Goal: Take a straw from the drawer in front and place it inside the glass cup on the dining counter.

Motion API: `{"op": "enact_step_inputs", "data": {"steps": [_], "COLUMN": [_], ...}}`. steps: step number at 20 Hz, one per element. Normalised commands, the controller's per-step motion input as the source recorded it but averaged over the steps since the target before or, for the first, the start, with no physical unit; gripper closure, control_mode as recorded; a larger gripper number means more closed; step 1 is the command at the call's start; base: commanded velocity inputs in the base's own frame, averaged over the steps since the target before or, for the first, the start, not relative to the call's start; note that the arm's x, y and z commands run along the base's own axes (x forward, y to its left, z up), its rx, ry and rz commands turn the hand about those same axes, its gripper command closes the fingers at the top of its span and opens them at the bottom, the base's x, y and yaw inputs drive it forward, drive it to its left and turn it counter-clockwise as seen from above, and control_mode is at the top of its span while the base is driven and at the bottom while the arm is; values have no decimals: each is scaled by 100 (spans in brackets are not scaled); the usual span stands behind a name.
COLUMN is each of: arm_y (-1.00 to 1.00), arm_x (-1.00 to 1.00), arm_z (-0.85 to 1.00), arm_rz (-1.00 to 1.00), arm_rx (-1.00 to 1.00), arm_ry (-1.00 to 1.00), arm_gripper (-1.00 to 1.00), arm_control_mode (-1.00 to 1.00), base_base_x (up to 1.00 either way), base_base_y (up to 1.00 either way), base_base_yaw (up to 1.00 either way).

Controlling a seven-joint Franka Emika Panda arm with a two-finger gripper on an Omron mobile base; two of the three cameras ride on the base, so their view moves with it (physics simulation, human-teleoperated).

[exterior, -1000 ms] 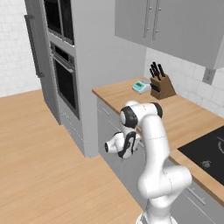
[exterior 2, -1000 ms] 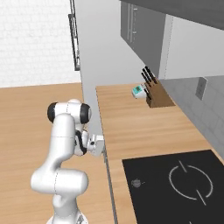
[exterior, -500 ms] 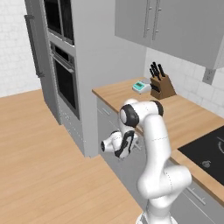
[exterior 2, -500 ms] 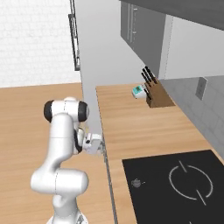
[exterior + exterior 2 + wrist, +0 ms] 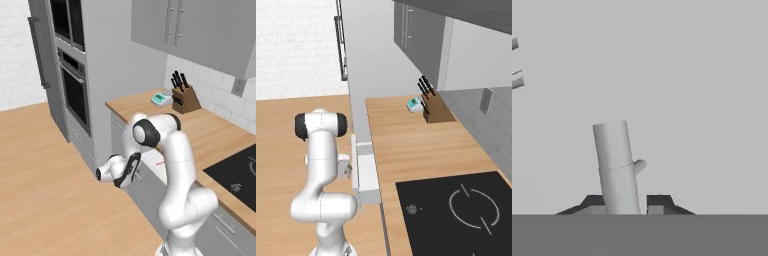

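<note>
Pulled farther out, drawer [image 5: 367, 172]; end effector [image 5: 626, 206] clenched on its handle [image 5: 617, 167].

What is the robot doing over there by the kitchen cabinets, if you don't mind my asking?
The arm reaches down in front of the grey cabinets, with its gripper closed around the drawer's bar handle. The drawer under the wood counter is pulled partly out, its white inside showing. The red end of a straw is visible in it. A knife block stands further back on that counter.

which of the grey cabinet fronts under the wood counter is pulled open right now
The drawer just under the counter edge, beside the arm: its white inside shows, and the claw grips its handle. The other fronts sit flush.
</note>
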Motion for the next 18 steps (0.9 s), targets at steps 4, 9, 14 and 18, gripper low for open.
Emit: {"op": "enact_step_inputs", "data": {"steps": [4, 9, 14, 18], "arm_y": [100, 100, 43, 5], "arm_x": [-45, -33, -41, -43], "arm_z": [0, 0, 28, 92], "arm_rz": [8, 7, 6, 4], "arm_rx": [2, 5, 25, 46], "arm_ry": [0, 0, 0, 8], "arm_gripper": [100, -100, -100, -100], "arm_control_mode": [-100, -100, -100, -100], "base_base_x": [0, 0, 0, 0], "base_base_y": [0, 0, 0, 0], "base_base_yaw": [0, 0, 0, 0]}}
